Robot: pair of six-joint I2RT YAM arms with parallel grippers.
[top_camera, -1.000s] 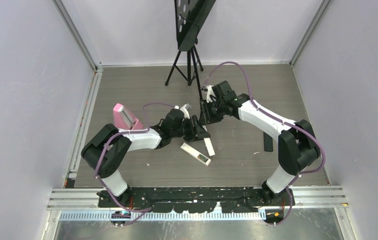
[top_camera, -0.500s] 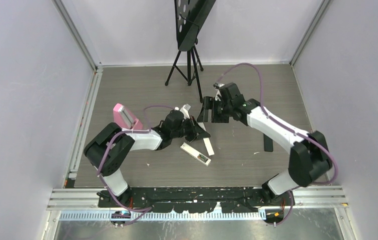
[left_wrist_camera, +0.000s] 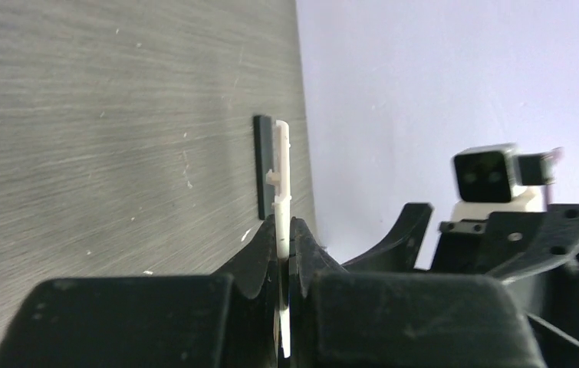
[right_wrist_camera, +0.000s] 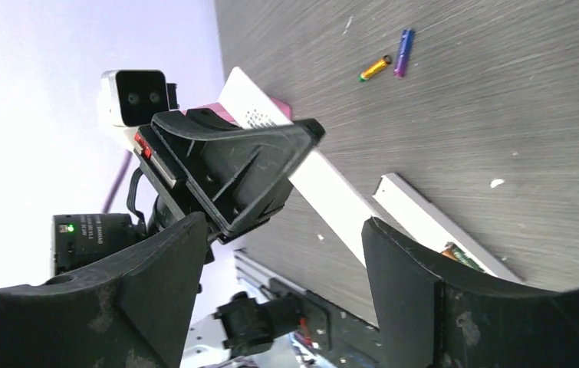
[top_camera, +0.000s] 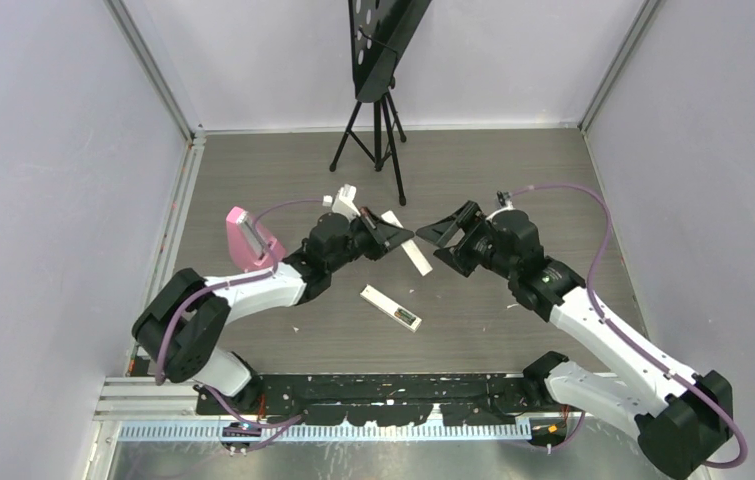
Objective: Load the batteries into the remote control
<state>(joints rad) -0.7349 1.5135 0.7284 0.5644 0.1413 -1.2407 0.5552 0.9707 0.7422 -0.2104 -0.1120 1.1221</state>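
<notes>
One strip [top_camera: 418, 262] now in left hand [top_camera: 393, 238]

End effectors: two, left end effector [top_camera: 393, 240] and right end effector [top_camera: 443, 245].

Loose batteries: two, orange-yellow battery [right_wrist_camera: 376, 68] and purple battery [right_wrist_camera: 402, 52], lying close together on the worktop [top_camera: 513, 180], well beyond the right end effector.

Remote [top_camera: 390, 307]: one, lying open near the left end effector, on its arm-base side.

White strip [top_camera: 415, 260]: one, sitting pinched in the left end effector.

Pink item [top_camera: 250, 238]: one.

Tripod stand [top_camera: 378, 130]: one.
</notes>
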